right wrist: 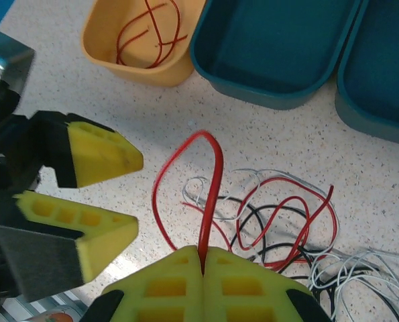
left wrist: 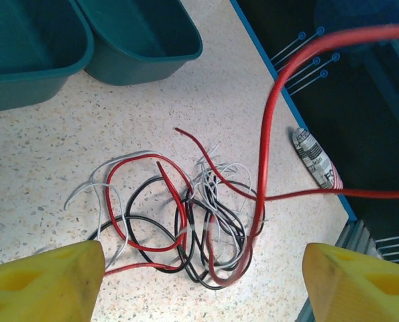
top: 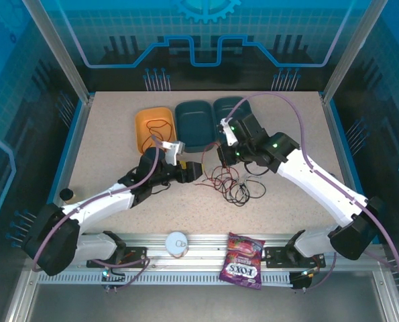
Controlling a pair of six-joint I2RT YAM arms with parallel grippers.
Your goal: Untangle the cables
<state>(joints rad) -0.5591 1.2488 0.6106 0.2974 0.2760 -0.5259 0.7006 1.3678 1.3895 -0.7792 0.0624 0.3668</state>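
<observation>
The cables (top: pixel 234 184) lie in a loose tangle of red, black and white loops at the table's middle. My right gripper (right wrist: pixel 202 258) is shut on one red cable (right wrist: pixel 212 181), which rises from the tangle in a tall loop. In the top view the right gripper (top: pixel 224 155) hangs just behind the tangle. My left gripper (top: pixel 198 171) sits left of it, open. In the left wrist view the tangle (left wrist: pixel 186 221) lies beyond the open left gripper (left wrist: pixel 202 285), and the lifted red cable (left wrist: pixel 269 127) crosses in front. The left gripper's yellow fingers (right wrist: pixel 98 155) stand apart beside the red loop.
An orange bin (top: pixel 145 119) with a red cable in it (right wrist: pixel 149 30) stands at the back, two teal bins (top: pixel 194 124) (top: pixel 220 107) to its right. A candy bag (top: pixel 243 268) and a white round object (top: pixel 177 242) lie on the front rail.
</observation>
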